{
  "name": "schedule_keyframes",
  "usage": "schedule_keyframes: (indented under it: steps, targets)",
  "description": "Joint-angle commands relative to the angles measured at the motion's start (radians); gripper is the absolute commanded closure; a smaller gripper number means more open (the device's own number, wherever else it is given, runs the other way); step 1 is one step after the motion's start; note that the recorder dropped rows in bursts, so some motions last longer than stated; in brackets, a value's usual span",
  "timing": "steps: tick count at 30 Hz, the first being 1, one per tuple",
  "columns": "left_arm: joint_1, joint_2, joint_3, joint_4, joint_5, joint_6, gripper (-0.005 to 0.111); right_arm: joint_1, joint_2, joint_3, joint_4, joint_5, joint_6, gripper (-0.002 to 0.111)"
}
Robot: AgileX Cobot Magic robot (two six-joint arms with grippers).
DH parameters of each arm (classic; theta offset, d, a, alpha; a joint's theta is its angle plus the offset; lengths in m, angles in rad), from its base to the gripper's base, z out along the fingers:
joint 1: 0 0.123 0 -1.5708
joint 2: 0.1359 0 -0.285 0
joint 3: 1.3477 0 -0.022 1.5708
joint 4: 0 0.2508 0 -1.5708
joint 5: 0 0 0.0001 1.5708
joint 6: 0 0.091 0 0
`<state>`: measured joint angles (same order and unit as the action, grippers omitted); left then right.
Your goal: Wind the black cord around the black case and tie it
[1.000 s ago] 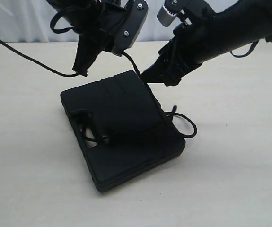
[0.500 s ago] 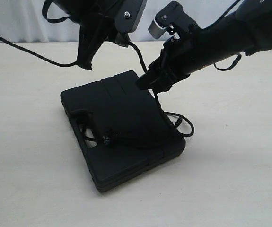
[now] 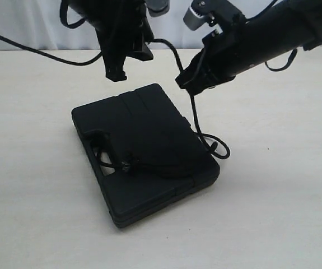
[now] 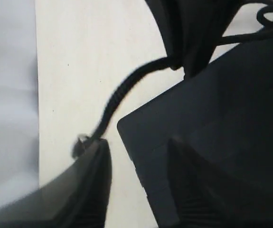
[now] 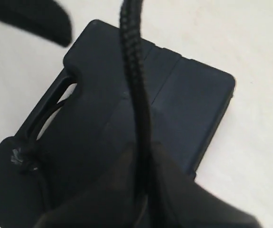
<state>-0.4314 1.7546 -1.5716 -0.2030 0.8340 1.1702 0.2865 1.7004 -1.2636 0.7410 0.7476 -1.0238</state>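
The black case (image 3: 149, 126) lies flat on the table, its handle slot (image 3: 101, 150) toward the near left. The black cord (image 3: 194, 115) crosses the case top to a knot (image 3: 127, 166) by the slot, loops off the right edge and rises taut into my right gripper (image 3: 187, 84), which is shut on it above the case's far corner. In the right wrist view the cord (image 5: 135, 90) runs between the closed fingers (image 5: 143, 152) over the case (image 5: 183, 95). My left gripper (image 4: 138, 142) is open above the case's far edge, and the cord's tufted end (image 4: 80, 144) touches one fingertip.
A thin glossy robot cable (image 3: 32, 50) trails over the table at the far left. A pale curtain (image 3: 21, 22) backs the table. Bare tabletop (image 3: 284, 190) surrounds the case on the near and right sides.
The left gripper has risen and shifted right. The right one closed on the cord.
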Motion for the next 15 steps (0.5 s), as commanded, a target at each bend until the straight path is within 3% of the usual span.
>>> schedule_keyframes:
  steps: [1, 2, 4, 6, 10, 15]
  targets:
    - [0.005, -0.058, 0.003, 0.111, 0.024, -0.409, 0.056, -0.072, -0.021, -0.052, -0.025, 0.019, 0.132, 0.104]
    - [0.018, -0.068, 0.003, 0.229, 0.095, -0.675, 0.057, -0.112, -0.026, -0.08, -0.025, 0.022, 0.19, 0.104]
    - [0.065, -0.066, 0.022, 0.286, 0.262, -1.037, 0.057, -0.176, -0.028, -0.105, -0.025, 0.022, 0.234, 0.104]
    - [0.127, -0.057, 0.133, 0.262, 0.346, -1.209, 0.057, -0.232, -0.028, -0.109, -0.025, 0.036, 0.244, 0.104]
    - [0.204, -0.057, 0.417, 0.12, 0.2, -1.332, 0.057, -0.273, -0.026, -0.105, -0.032, 0.059, 0.244, 0.104]
    - [0.21, -0.057, 0.598, -0.084, -0.112, -1.339, 0.057, -0.273, -0.026, -0.105, -0.032, 0.072, 0.248, 0.104]
